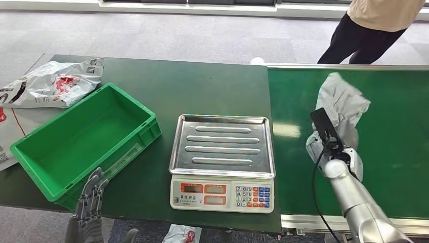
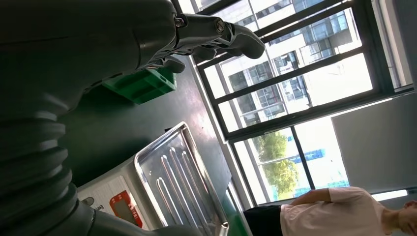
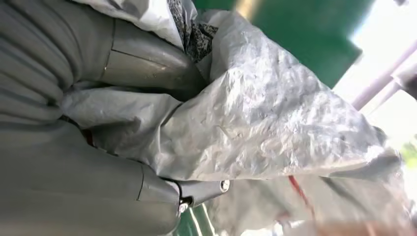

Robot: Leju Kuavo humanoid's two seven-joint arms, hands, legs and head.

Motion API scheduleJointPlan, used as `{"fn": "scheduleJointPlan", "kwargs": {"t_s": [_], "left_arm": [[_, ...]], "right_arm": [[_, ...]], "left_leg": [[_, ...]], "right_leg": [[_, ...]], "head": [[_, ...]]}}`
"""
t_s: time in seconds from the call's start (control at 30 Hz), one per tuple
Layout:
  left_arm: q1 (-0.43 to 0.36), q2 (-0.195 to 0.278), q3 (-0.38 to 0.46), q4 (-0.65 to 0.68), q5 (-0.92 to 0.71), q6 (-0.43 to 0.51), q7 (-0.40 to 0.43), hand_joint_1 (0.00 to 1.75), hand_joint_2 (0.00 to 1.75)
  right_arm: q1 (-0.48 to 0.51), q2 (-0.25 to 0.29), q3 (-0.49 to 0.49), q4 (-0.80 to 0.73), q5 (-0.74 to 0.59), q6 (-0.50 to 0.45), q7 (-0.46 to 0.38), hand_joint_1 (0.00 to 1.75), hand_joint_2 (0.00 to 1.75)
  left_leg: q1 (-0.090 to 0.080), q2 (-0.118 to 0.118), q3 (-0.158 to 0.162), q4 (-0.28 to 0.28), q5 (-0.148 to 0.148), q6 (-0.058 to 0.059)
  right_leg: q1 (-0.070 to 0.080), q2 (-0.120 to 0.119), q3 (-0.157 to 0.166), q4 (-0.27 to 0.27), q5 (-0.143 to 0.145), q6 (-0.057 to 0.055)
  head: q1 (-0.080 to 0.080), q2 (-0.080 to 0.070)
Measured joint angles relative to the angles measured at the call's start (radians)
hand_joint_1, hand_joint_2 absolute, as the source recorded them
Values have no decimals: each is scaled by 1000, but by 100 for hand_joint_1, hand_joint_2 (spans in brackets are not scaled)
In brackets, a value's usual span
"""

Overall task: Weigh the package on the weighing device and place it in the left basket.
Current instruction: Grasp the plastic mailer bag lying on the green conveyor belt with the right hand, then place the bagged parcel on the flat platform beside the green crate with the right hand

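Gripping the grey package (image 1: 343,104) with the right hand (image 1: 334,147) over the green belt (image 1: 399,152), right of the scale (image 1: 222,162); fingers (image 3: 147,54) wrapping into the crinkled plastic. Hanging empty at the table's near edge, left hand (image 1: 91,197), fingers loosely apart beside the green basket (image 1: 30,152). Sitting bare, scale's steel tray (image 1: 222,121). Standing beyond the belt, a person (image 1: 374,25).

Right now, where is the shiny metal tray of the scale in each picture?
Head view: the metal tray sits mid-table on the scale, between the green basket and the conveyor belt.
Left wrist view: the tray is low in the middle of the picture, beyond the left hand.
Right wrist view: not in it; the grey package is there.
Shared landmark: the green basket, in the head and left wrist views.
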Motion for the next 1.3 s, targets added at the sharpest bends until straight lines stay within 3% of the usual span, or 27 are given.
{"fn": "scheduleJointPlan", "kwargs": {"t_s": [0.1,0.27,0.43,0.67,0.77,0.87,0.93,0.97,1.03,1.13,1.3], "left_arm": [[3,-26,16,-6,-15,-11,-3,0,175],[-17,-48,22,4,-31,-12,-22,0,175],[-47,-55,22,32,-31,-6,-28,0,175],[-58,-57,22,46,-30,5,-31,0,175],[-75,-54,21,58,-17,9,-40,0,175],[-112,-46,17,87,-1,4,-58,0,175],[-144,-41,16,111,3,-8,-65,0,175],[-157,-40,17,120,2,-12,-64,0,175],[-171,-41,17,129,-5,-10,-55,0,175],[-167,-46,20,127,-19,22,-39,0,175],[-135,-48,27,98,-29,71,-30,0,175]], "right_arm": [[47,21,-45,-159,-39,-59,-62,175,175],[117,65,-72,-411,-96,-219,-301,175,175],[142,100,-59,-574,-68,-257,-314,175,175],[157,114,-53,-659,-92,-246,-331,175,175],[135,115,0,-680,-164,-102,-299,175,175],[51,120,139,-676,-195,299,-167,175,175],[-23,149,269,-645,-156,586,-101,175,175],[-54,175,332,-620,-131,676,-81,175,175],[-103,233,437,-565,-94,747,-51,175,175],[-171,297,561,-485,-67,759,-24,175,175],[-227,354,667,-391,-59,788,-21,175,175]], "left_leg": [[0,-2,-1,0,0,0],[0,-2,-4,0,0,0],[0,-2,-3,0,1,0],[0,-2,-4,0,2,0],[0,-1,-8,0,2,0],[0,5,-13,-1,3,-2],[1,8,-10,-1,6,-5],[2,7,-9,-1,8,-7],[4,2,-10,-1,11,-9],[5,0,-12,-1,12,-10],[5,0,-13,-1,12,-10]], "right_leg": [[0,-3,0,0,0,0],[0,-3,-2,0,0,0],[0,-3,-2,0,0,0],[0,-3,-2,0,1,0],[0,-1,-3,1,2,-1],[1,4,-7,2,4,-3],[3,6,-10,2,6,-6],[5,5,-11,2,7,-8],[7,2,-13,3,8,-9],[8,0,-15,4,8,-9],[7,0,-15,4,7,-10]], "head": [[0,0],[0,0],[0,0],[0,0],[0,0],[0,0],[0,0],[0,0],[0,0],[0,0],[0,0]]}}
